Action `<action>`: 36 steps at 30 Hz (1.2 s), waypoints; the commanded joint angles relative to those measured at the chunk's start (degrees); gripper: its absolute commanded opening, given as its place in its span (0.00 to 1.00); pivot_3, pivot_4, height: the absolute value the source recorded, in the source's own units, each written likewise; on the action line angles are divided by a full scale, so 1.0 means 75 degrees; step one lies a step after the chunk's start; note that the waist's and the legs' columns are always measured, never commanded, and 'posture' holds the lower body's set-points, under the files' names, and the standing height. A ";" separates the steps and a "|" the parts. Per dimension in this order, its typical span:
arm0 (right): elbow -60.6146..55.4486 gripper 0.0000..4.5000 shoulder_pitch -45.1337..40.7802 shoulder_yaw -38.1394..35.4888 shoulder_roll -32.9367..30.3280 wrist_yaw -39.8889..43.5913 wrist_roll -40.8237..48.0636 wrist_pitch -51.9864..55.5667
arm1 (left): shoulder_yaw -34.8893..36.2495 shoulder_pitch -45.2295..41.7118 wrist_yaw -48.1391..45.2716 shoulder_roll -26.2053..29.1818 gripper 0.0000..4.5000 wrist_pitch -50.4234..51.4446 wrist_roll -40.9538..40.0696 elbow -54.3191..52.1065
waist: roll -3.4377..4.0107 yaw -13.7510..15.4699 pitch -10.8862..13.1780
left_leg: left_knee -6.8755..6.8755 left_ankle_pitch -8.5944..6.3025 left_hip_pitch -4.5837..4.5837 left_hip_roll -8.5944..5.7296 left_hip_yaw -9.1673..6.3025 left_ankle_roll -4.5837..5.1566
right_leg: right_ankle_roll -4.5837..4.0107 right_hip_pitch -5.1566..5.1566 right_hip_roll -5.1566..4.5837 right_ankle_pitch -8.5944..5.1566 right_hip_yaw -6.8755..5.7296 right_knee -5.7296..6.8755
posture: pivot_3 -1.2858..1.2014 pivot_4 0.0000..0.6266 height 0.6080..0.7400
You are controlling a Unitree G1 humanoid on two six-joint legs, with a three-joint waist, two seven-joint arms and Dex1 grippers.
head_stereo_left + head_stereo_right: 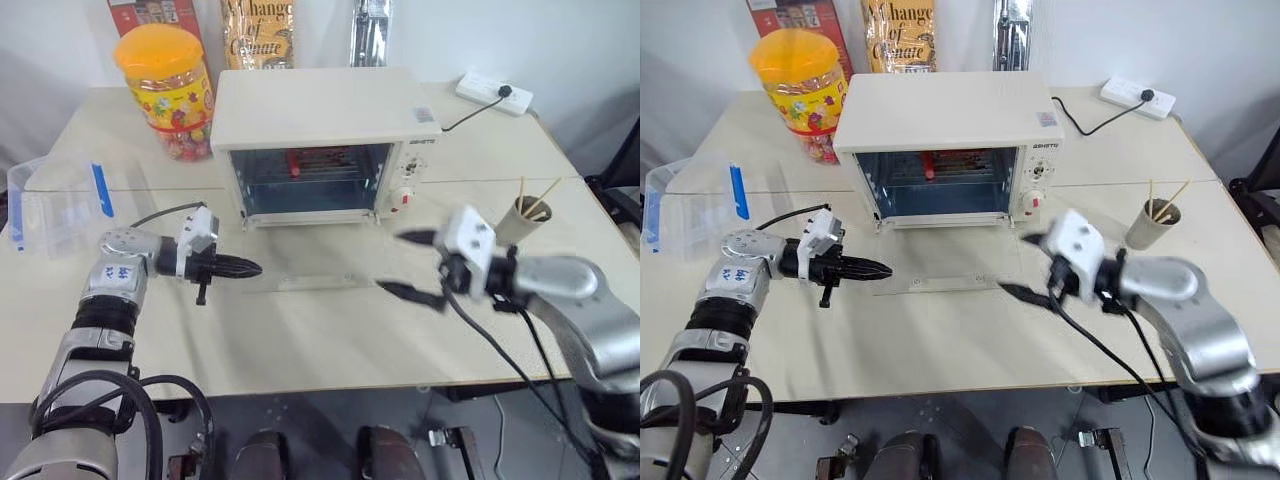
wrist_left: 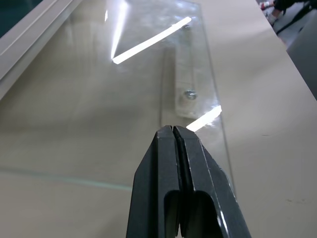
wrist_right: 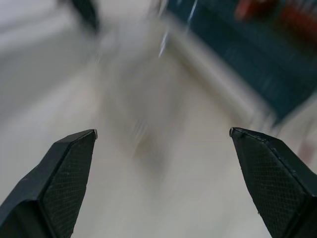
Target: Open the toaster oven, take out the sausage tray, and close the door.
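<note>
Lying flat on counter [image 1: 300, 340]: door [image 1: 310, 262], oven [image 1: 320, 150] opened | tray [image 1: 322, 160] seen inside on rack | left end effector [image 1: 245, 267] closed, empty, beside door | right end effector [image 1: 410, 265] spread wide, empty

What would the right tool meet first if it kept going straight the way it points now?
Probably the open door, lying flat on the table before the toaster oven. The right tool, its fingers wide open, points toward the robot's left and slightly down across it. Depth is unclear; it might pass just above the glass.

Orange-lidded candy jar [image 1: 167, 92], clear plastic box [image 1: 55, 205], paper cup [image 1: 522, 219] of what look like sticks, power strip [image 1: 493, 93].
</note>
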 commanded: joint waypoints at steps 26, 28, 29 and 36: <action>1.0722 1.00 -0.5918 0.3285 0.3679 -0.4305 -0.6122 -0.5928 | 0.3690 0.3948 0.4942 -0.1571 1.00 0.1586 -0.3803 -0.5912 | 0.0001 -0.0593 0.0000 | -0.0020 0.0004 0.0001 0.0002 -0.0053 -0.0008 | 0.0001 0.0012 -0.0005 0.0001 -0.0025 0.0018 | 0.52 0.24 1.00; 1.0935 0.91 -0.6024 0.3323 0.3753 -0.4378 -0.6265 -0.6098 | 0.3670 0.3962 0.5016 -0.1564 1.00 0.1566 -0.3786 -0.5916 | 0.0001 -0.0593 0.0000 | -0.0021 0.0004 0.0002 0.0002 -0.0052 -0.0008 | 0.0000 0.0012 -0.0005 0.0000 -0.0025 0.0018 | 0.52 0.24 1.00; 1.1010 0.88 -0.6078 0.3336 0.3804 -0.4430 -0.6329 -0.6090 | 0.3674 0.3932 0.5061 -0.1576 1.00 0.1550 -0.3798 -0.5902 | 0.0001 -0.0595 0.0000 | -0.0022 0.0004 0.0002 0.0002 -0.0052 -0.0009 | 0.0001 0.0012 -0.0005 0.0000 -0.0025 0.0017 | 0.52 0.24 1.00; 1.1011 0.36 -0.6180 0.3354 0.3897 -0.4604 -0.6697 -0.6172 | 0.3596 0.3834 0.5068 -0.1551 1.00 0.1557 -0.3821 -0.5750 | 0.0002 -0.0603 0.0001 | -0.0026 0.0004 0.0003 0.0002 -0.0049 -0.0009 | 0.0001 0.0012 -0.0005 0.0000 -0.0025 0.0012 | 0.52 0.24 1.00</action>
